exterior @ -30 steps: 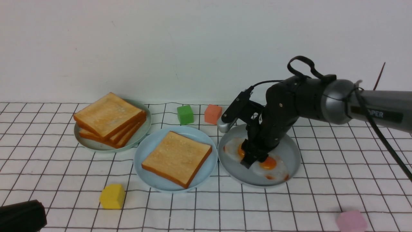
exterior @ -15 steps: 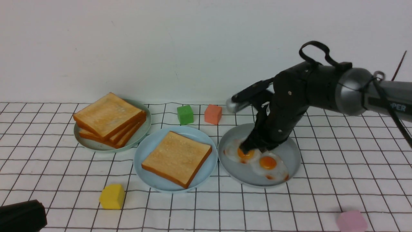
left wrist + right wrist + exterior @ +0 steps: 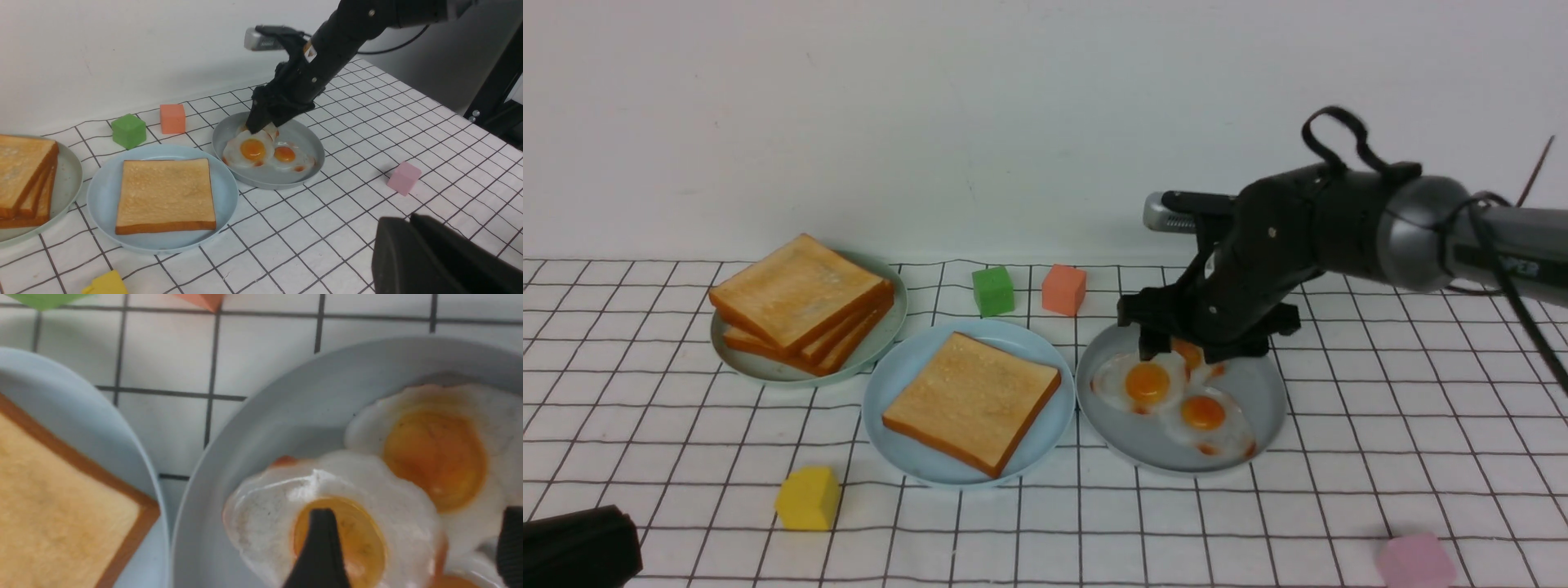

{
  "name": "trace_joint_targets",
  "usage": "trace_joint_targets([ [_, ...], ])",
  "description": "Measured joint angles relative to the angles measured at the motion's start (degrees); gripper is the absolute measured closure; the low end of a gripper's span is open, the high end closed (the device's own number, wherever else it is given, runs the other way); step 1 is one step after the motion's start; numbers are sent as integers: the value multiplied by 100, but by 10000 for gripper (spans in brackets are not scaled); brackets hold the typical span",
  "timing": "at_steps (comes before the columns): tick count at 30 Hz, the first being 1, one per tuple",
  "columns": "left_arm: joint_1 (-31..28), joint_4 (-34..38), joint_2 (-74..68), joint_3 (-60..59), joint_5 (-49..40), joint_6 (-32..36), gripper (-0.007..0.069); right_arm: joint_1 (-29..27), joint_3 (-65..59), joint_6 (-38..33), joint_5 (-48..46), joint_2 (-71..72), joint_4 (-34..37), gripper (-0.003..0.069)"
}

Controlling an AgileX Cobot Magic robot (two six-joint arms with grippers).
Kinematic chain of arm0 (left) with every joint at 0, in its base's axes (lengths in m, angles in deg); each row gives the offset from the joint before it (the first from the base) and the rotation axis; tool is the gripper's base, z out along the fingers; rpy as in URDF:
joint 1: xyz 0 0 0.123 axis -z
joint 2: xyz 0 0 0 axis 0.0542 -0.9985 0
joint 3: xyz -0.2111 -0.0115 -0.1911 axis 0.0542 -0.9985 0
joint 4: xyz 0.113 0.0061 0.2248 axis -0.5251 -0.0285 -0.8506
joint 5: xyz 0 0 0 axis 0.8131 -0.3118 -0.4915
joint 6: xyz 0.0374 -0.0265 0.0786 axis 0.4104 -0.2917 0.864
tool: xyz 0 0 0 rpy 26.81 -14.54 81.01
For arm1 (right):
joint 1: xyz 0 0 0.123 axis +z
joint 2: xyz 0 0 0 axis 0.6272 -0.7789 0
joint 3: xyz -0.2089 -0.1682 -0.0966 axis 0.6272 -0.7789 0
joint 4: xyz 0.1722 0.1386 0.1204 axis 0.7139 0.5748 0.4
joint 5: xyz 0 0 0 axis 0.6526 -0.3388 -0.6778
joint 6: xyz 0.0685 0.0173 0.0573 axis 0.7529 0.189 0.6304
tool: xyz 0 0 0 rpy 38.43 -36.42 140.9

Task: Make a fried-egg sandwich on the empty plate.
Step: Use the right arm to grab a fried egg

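Note:
The sky-blue plate holds one toast slice and no egg. To its right the grey plate holds three fried eggs: a left egg, a front egg and a back one partly hidden under my right gripper. That gripper hangs open just above the eggs at the back of the plate. In the right wrist view its fingers are over the left egg's yolk and to the right of that egg, holding nothing. My left gripper is shut and empty, raised at the near left.
A pale green plate with a toast stack is at the back left. A green cube and an orange cube sit behind the plates. A yellow cube and a pink cube lie near the front.
My right gripper has lifted off the eggs, turned its wrist level and shifted toward the back of the grey plate. The left egg is now uncovered. The eggs stay on the plate.

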Motion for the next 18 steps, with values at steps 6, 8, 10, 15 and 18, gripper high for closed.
trace_joint_targets([
  [6, 0, 0, 0, -158, 0, 0, 585, 0, 12, 0, 108, -205, 11, 102],
  [8, 0, 0, 0, -190, 0, 0, 585, 0, 11, 0, 139, -223, 11, 121],
  [10, 0, 0, 0, -208, 0, 0, 585, 0, 11, 0, 143, -226, 0, 152],
  [15, 0, 0, 0, -215, 11, 0, 585, 0, 29, 0, 170, -230, 8, 253],
  [18, 0, 0, 0, -220, 112, 0, 584, 0, 55, 0, 197, -251, 25, 364],
])
